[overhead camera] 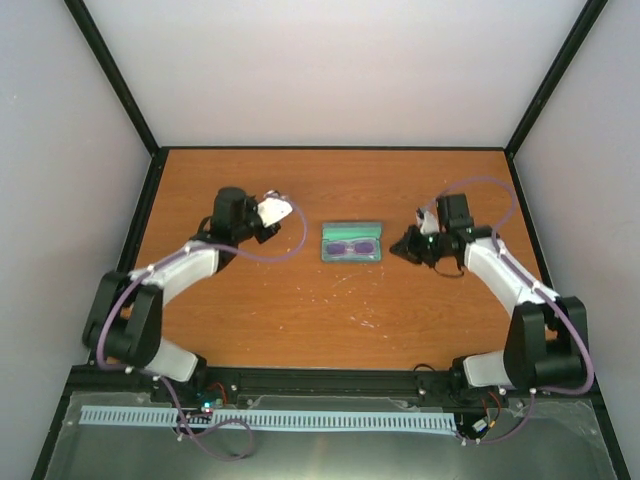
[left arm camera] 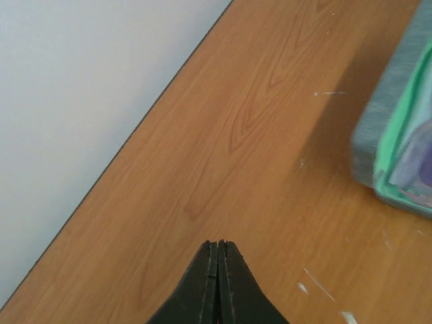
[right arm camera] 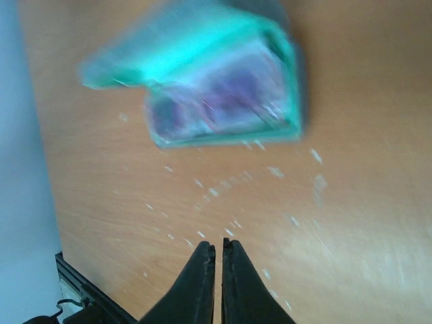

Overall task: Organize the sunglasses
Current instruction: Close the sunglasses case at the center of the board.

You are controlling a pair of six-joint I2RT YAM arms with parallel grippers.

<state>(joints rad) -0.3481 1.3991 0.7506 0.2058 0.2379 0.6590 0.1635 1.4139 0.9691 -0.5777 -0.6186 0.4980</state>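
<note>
The sunglasses [overhead camera: 350, 246], purple-tinted lenses up, lie inside an open oblong case [overhead camera: 352, 231] with a green lining and a grey outside, at the middle of the table. My left gripper [overhead camera: 283, 207] hovers left of the case, shut with nothing in it. In the left wrist view its shut tips [left arm camera: 218, 243] point along the bare wood, with the case [left arm camera: 378, 128] and the sunglasses [left arm camera: 420, 158] at the right edge. My right gripper [overhead camera: 400, 247] is right of the case, shut and empty. Its tips [right arm camera: 219, 241] face the blurred case [right arm camera: 196, 47] and sunglasses [right arm camera: 216, 101].
The orange wooden table [overhead camera: 330, 320] is boxed in by pale walls on three sides with black corner posts. White scuff marks [right arm camera: 270, 172] speckle the wood in front of the case. A black rail [overhead camera: 320, 380] runs along the near edge by the arm bases.
</note>
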